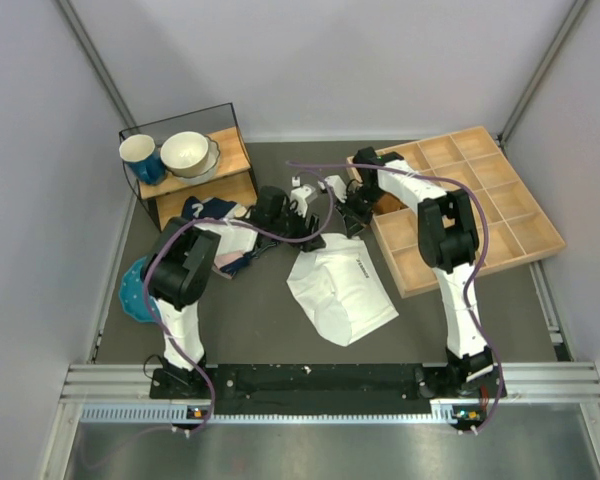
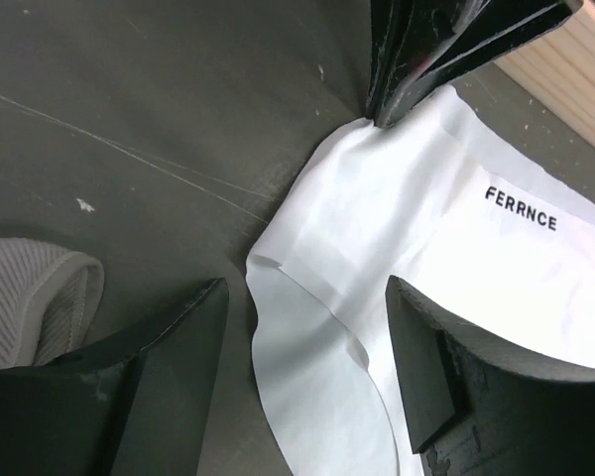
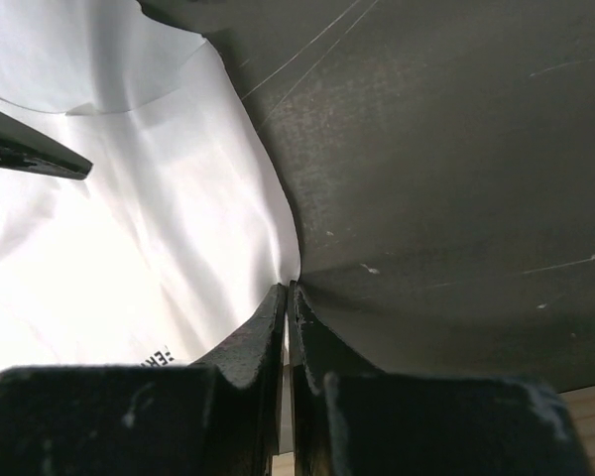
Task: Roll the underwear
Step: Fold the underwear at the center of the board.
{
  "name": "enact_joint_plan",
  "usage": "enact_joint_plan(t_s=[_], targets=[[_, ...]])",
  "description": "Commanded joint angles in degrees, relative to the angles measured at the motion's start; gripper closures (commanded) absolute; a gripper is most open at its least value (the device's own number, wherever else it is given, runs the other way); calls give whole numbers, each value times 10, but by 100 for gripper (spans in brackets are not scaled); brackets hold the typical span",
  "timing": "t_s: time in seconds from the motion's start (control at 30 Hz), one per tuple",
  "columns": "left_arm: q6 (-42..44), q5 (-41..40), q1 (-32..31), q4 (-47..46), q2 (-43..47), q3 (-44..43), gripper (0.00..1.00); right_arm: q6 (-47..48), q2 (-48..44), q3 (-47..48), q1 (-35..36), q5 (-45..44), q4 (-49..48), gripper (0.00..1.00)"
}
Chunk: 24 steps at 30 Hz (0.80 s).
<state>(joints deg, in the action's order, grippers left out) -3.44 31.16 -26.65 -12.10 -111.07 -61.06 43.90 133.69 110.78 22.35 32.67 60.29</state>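
Observation:
The white underwear (image 1: 340, 285), printed "FERRNCE", lies spread on the dark table in the middle. My right gripper (image 1: 350, 222) is at its far corner. In the right wrist view it (image 3: 289, 290) is shut on the underwear's corner (image 3: 178, 198), which is pulled into a point. My left gripper (image 1: 305, 232) is open beside the far left edge. In the left wrist view it (image 2: 307, 297) straddles the underwear's folded edge (image 2: 317, 327) without gripping it, and the right fingers (image 2: 416, 59) show at the top.
A wooden compartment tray (image 1: 480, 200) lies at the right, close behind the right gripper. A wooden shelf (image 1: 195, 180) with a blue cup (image 1: 140, 155) and a white bowl (image 1: 187, 152) stands at the back left. Other clothes (image 1: 225, 235) lie left of the left gripper, with a grey ribbed piece (image 2: 30, 293).

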Motion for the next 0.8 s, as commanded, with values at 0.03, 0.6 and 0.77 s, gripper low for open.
enact_joint_plan(t_s=[0.03, 0.6, 0.77], targets=[[-19, 22, 13, -53, 51, 7, 29, 0, 17, 18, 2, 8, -9, 100], [11, 30, 12, -9, -31, -43, 35, -1, 19, 19, 2, 8, -5, 100], [3, 19, 12, -11, -43, -49, 37, -1, 20, 20, 2, 9, -4, 100]])
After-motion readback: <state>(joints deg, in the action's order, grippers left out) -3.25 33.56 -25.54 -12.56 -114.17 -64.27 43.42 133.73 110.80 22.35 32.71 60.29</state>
